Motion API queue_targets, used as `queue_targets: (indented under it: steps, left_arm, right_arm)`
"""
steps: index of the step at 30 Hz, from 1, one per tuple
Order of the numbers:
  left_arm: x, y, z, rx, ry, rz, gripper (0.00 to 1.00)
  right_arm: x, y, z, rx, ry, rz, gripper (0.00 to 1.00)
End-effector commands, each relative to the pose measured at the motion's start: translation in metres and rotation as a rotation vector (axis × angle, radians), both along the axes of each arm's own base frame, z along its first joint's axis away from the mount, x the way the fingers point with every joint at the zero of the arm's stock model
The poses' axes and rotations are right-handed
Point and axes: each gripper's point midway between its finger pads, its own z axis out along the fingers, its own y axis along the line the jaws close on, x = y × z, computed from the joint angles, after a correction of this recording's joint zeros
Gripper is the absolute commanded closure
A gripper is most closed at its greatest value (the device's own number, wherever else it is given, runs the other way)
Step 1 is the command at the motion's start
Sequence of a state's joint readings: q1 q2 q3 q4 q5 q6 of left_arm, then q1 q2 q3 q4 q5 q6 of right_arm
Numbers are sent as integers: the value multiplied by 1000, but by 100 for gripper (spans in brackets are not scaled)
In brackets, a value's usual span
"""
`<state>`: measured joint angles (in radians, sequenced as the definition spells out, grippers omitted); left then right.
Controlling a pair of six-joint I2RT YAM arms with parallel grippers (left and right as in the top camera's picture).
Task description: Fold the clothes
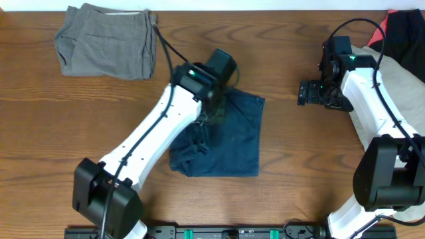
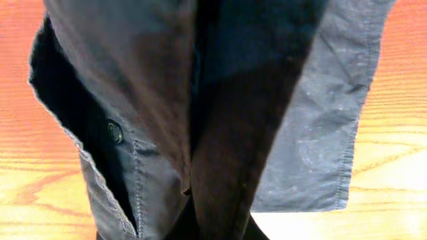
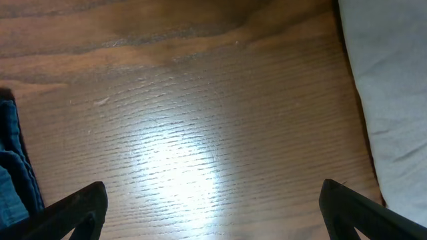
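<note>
A dark blue denim garment (image 1: 226, 139) lies partly folded in the middle of the table. My left gripper (image 1: 211, 109) is over its upper left part and is shut on a fold of the blue cloth (image 2: 220, 133), which fills the left wrist view with a button (image 2: 115, 131) showing. My right gripper (image 1: 307, 93) is open and empty, hovering over bare wood (image 3: 200, 153) to the right of the garment. The garment's edge (image 3: 12, 173) shows at the left of the right wrist view.
A folded grey garment (image 1: 106, 41) lies at the back left. A pale beige cloth (image 1: 405, 86) and a dark red and black garment (image 1: 405, 30) lie at the right edge; the beige cloth also shows in the right wrist view (image 3: 393, 87).
</note>
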<state>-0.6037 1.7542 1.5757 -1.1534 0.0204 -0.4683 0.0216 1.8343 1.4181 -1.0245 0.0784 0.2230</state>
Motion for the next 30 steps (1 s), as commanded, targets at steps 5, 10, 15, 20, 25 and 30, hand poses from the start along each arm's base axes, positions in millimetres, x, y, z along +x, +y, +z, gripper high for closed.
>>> queue_targets:
  steps: [5, 10, 15, 20, 25, 30]
  left_arm:
    - [-1, -12, 10, -36, -24, 2, 94]
    - [-10, -25, 11, -59, -9, -32, 94]
    - [-6, -6, 15, 36, -46, 35, 94]
    - [-4, 36, 38, 186, -69, 114, 94]
    - [-3, 63, 67, 242, -80, 158, 94]
    - [-4, 68, 77, 253, -90, 151, 94]
  right_arm:
    - [2, 0, 5, 2, -17, -9, 1]
    - [2, 0, 5, 2, -17, -9, 1]
    - [2, 0, 5, 2, -17, -9, 1]
    - [2, 0, 5, 2, -17, -9, 1]
    - [2, -1, 5, 1, -17, -9, 1]
    - [2, 0, 5, 2, -17, -9, 1]
